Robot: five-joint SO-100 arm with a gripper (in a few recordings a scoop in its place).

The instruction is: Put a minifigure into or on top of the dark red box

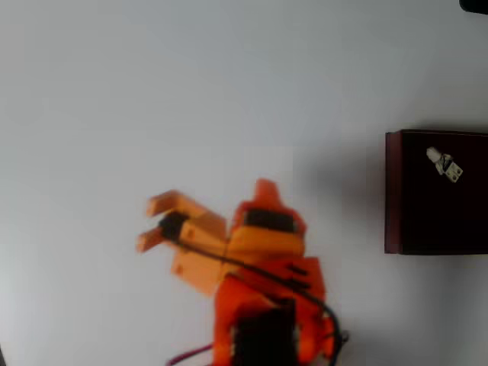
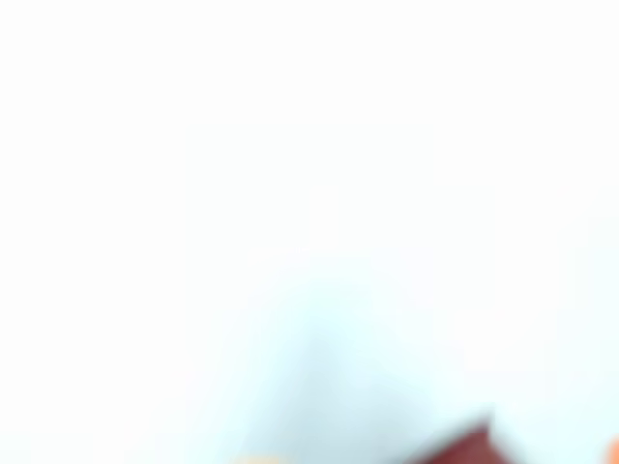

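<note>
In the overhead view the minifigure (image 1: 443, 164) lies inside the dark red box (image 1: 393, 191), near its far wall, well apart from the gripper (image 1: 151, 223), which sits far off to the left over the bare white table (image 1: 152, 91). The figure lies on its side, its long axis running diagonally from far-left to near-right. The orange fingers stand apart, holding and touching nothing. The wrist view is washed out, with a dark red corner at its bottom edge.

No text, label, brand, number or sign can be read on anything in either view.
</note>
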